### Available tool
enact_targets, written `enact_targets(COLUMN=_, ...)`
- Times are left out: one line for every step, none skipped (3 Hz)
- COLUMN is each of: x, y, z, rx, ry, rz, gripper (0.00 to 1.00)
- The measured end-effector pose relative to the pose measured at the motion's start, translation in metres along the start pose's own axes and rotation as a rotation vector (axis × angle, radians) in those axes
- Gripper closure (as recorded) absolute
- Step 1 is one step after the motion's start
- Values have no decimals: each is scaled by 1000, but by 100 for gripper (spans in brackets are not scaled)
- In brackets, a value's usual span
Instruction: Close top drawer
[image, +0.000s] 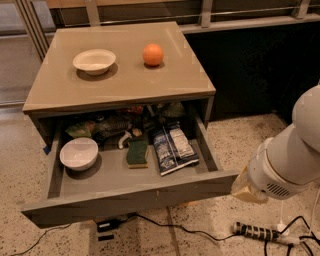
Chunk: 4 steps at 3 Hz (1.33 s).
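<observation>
Top drawer (125, 197) of the grey cabinet stands pulled well out, its tall plain front hanging over the speckled floor and its whole interior exposed. Contents noted: a white bowl (79, 153) at the left, a green sponge (137, 152) in the middle, snack packets (173, 149) to the right, and mixed wrappers crowded at the rear. All of these lie below the drawer walls, so in my judgement nothing should foul the opening when the drawer slides in.

The cabinet's top surface (120, 87) carries a second bowl (94, 61) and an orange (153, 54), both well clear of the work. A power strip (257, 232) and cables lie on the floor at lower right.

The gripper (243, 189) is at the end of the white arm entering from the right, level with the drawer front and just beside its right-hand corner; contact cannot be confirmed. Whether the gripper is open or closed cannot be told, as the arm's body hides most of it. The placement does not yet suit a push. The drawer front lies to the gripper's left, and the closing travel runs back towards the cabinet.
</observation>
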<state>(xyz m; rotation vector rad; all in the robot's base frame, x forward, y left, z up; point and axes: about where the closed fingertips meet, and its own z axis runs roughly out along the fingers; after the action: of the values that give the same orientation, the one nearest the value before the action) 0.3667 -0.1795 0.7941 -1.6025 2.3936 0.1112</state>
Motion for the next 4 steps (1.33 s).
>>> enact_targets(x=10, y=14, z=21, rx=-27, ry=6, rz=29, gripper=100)
enact_targets(x=16, y=38, z=53, rx=-69, ry=1, rz=47, gripper=100)
enact_targets(x=15, y=55, z=82, rx=-98, ry=-12, rz=50, gripper=100)
enact_targets(x=12, y=62, z=102, rx=-102, ry=-32, rz=52, gripper=100)
